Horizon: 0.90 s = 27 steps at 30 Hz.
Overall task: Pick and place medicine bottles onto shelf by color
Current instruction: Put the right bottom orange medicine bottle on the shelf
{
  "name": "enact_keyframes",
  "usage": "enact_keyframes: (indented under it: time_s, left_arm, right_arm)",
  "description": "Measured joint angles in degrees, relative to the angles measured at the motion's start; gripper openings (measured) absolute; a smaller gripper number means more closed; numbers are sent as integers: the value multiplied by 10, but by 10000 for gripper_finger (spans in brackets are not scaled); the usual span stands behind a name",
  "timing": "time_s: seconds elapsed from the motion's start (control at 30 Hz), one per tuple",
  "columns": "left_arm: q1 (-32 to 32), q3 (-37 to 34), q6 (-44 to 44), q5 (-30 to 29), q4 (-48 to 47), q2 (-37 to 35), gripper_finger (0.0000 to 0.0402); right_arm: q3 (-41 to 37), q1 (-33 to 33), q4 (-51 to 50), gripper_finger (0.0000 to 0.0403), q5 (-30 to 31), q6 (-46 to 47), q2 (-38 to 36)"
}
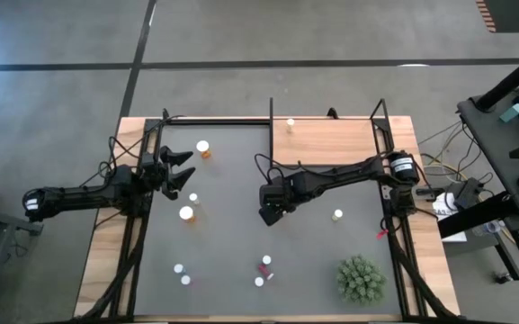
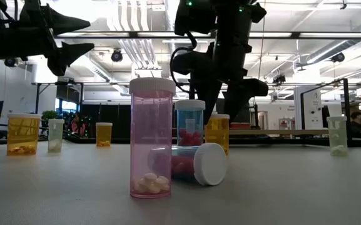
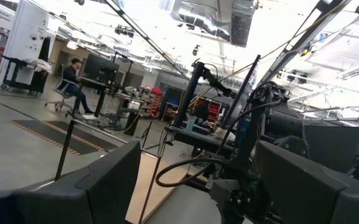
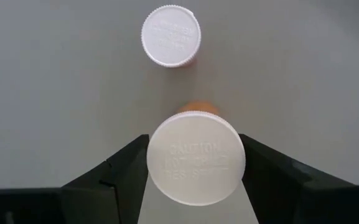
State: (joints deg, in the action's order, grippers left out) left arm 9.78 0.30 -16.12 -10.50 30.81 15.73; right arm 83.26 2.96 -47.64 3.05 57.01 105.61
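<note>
1. A dark grey mat point(image 1: 268, 202) covers the middle of the wooden counter point(image 1: 106, 261), with an open workshop hall beyond; the flat light-brown wooden shelf with thin black frame posts point(image 1: 326, 139) lies along the far side, right of centre, with one small white-capped bottle point(image 1: 290, 122) at its far edge.
2. The right gripper point(image 1: 269, 213) hangs over the middle of the mat. Its wrist view shows an orange-bodied medicine bottle with a round white cap point(image 4: 195, 156) standing between the two dark fingers point(image 4: 120, 171), which sit just beside the cap. Whether they press on it I cannot tell.
3. Judgement: the step in hand is the grasp. Close squarely on the cap or on the body just under it, keeping the bottle centred so it does not tip.
4. A second white-capped bottle point(image 4: 170, 35) stands near, ahead of the fingers. Lift straight up before travelling so it is not knocked.
5. Carry to the shelf and set the bottle down upright, apart from the bottle already there unless the colours match.
6. The left gripper point(image 1: 180, 167) waits with its fingers spread wide over the mat's left edge, holding nothing.
7. Other bottles stand scattered on the mat, including a tall pink bottle point(image 2: 151, 139) at the near side, and a green spiky plant point(image 1: 360, 279) sits at the near right corner. Keep the arm clear of them.
</note>
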Motion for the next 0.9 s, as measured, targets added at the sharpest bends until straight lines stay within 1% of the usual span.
enact_keyframes:
  time_s: [0.27, 0.5, 0.7, 0.83, 0.9]
  left_arm:
    - [0, 0, 0, 0, 0, 0, 302]
    - [0, 0, 0, 0, 0, 0, 302]
    - [0, 0, 0, 0, 0, 0, 302]
    - [0, 0, 0, 0, 0, 0, 302]
    - [0, 0, 0, 0, 0, 0, 302]
  right_arm:
    - [0, -2, -18, 216, 21, 2, -30]
    - [0, -18, -70, 216, 27, 36, -65]
    - [0, -46, -101, 216, 59, 78, -119]
    - [0, -75, -135, 216, 91, 88, -149]
    - [0, -94, -142, 216, 96, 84, -161]
